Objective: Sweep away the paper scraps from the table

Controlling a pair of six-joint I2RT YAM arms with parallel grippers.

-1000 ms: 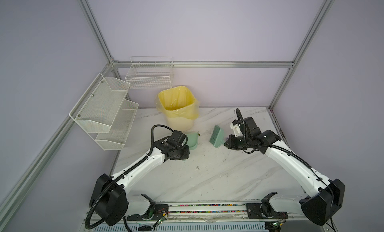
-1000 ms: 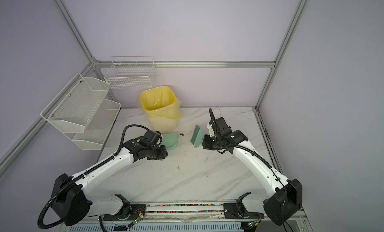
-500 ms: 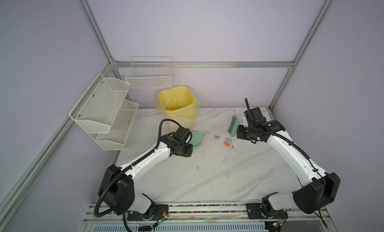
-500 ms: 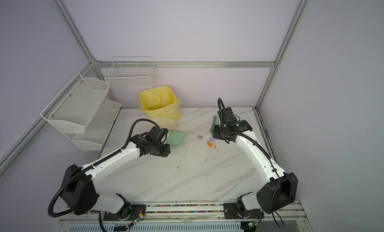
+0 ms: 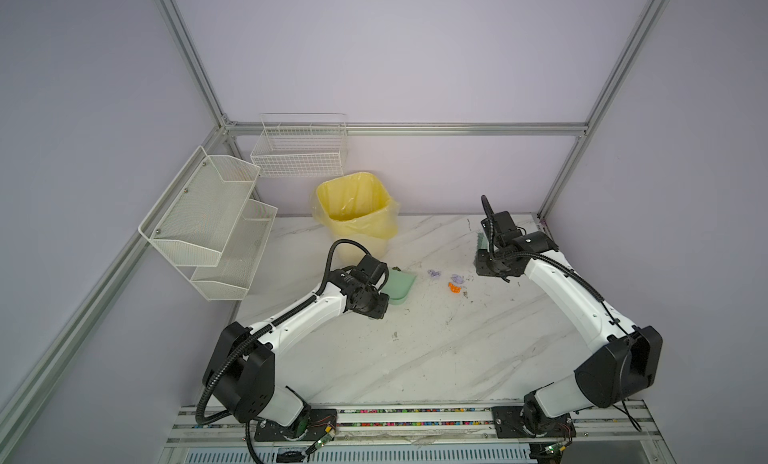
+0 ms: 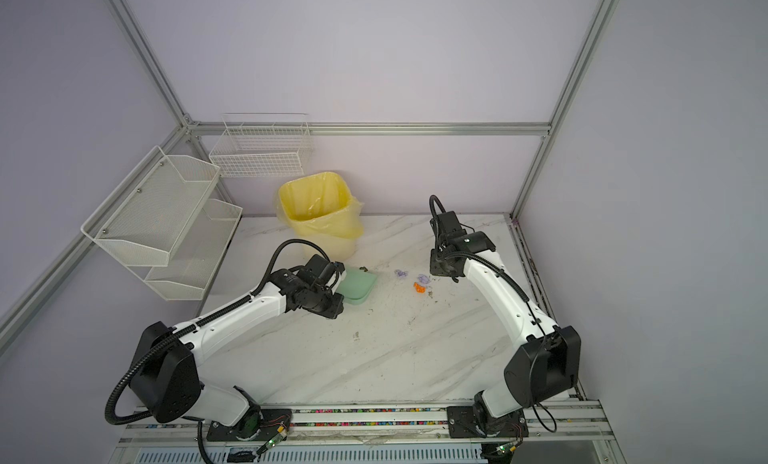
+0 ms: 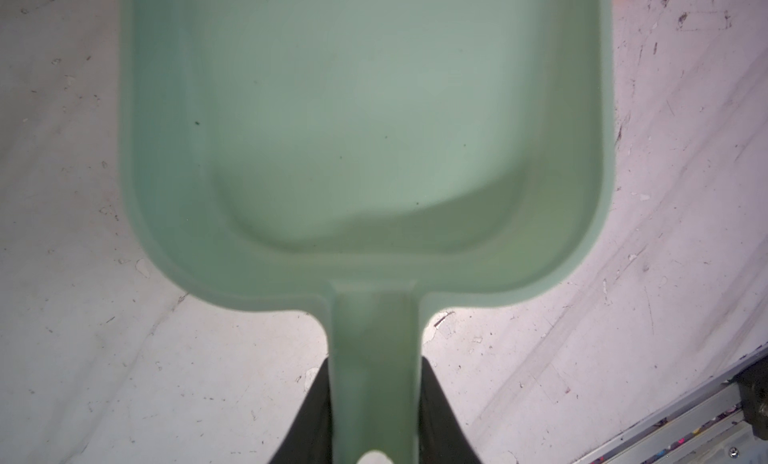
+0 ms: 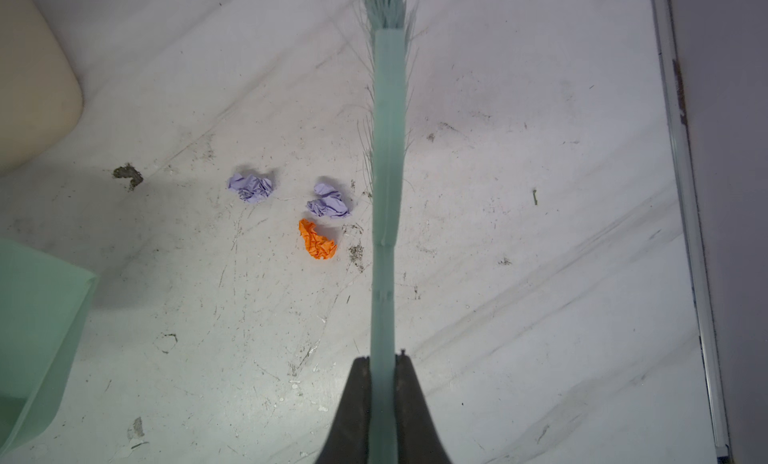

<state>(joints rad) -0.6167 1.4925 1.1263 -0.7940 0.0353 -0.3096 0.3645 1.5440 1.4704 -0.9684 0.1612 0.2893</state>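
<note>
You are at the start of a sweeping stroke, as I judge it. Your right gripper (image 8: pixel 382 358) is clamped on the handle of the mint-green brush (image 8: pixel 388 150). Your left gripper (image 7: pixel 376 362) is closed round the handle of the matching dustpan (image 7: pixel 365 129), whose floor is bare, so nothing is collected yet. Three paper scraps (image 5: pixel 454 288) show, all lying on the table (image 8: pixel 540 316) on the dustpan side of the brush. An orange wad (image 8: pixel 317 239) and a lavender wad (image 8: pixel 329 202) sit just beside the brush head, close to its splayed bristles. A second lavender wad (image 8: pixel 250 187) lies further off toward the pan. In both top views the three lie between brush and pan mouth, with a stretch of bare marble before the pan's open edge. I cannot tell whether the bristles are pressing on the surface. The next move calls for you to get the bristles down and draw the brush sideways toward the pan. That should gather the near pair first and pick up the far wad on the way. Meanwhile, hold the pan's front lip flat and in line with the stroke, or bring it closer. Crumpled paper this light will likely roll or skip aside, so keep the stroke slow and even. The small dark speck (image 8: pixel 129 176) beyond the far wad looks like grime, not paper. The yellow-lined bin (image 5: pixel 361 229) stands just behind the dustpan for emptying afterwards.
</note>
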